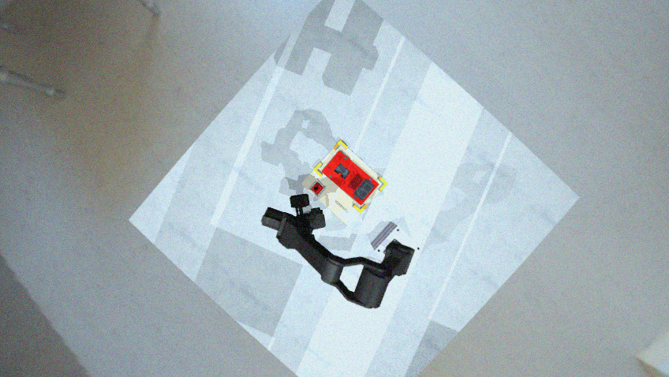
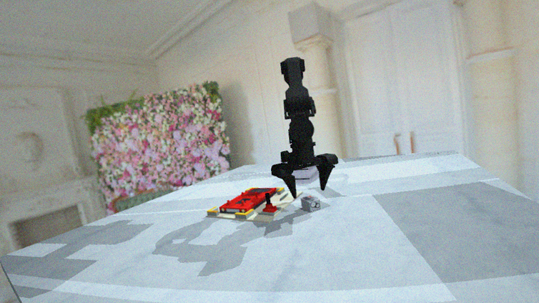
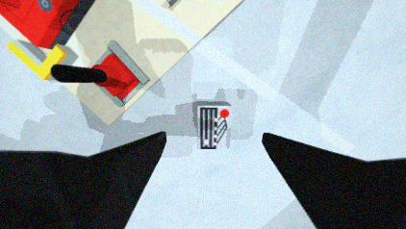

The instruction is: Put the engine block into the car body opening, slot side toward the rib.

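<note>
The engine block (image 2: 310,204) (image 3: 209,127), a small grey block with dark stripes and a red dot on top, rests on the table just off the cream board. In the overhead view it is mostly hidden by the gripper. My gripper (image 1: 308,209) (image 2: 309,193) (image 3: 214,137) is open and empty, above the block, pointing down; in the wrist view the block shows between its fingertips. The red car body (image 1: 336,178) (image 2: 253,197) (image 3: 29,19) lies on the board between yellow corner brackets. A dark opening (image 1: 341,170) shows in its top. The rib cannot be made out.
A red piece (image 1: 316,188) (image 2: 270,209) (image 3: 115,79) with an upright black post stands on the near corner of the cream board (image 3: 212,12), between block and car body. A grey ribbed box (image 1: 385,235) (image 2: 305,175) stands near the arm's base.
</note>
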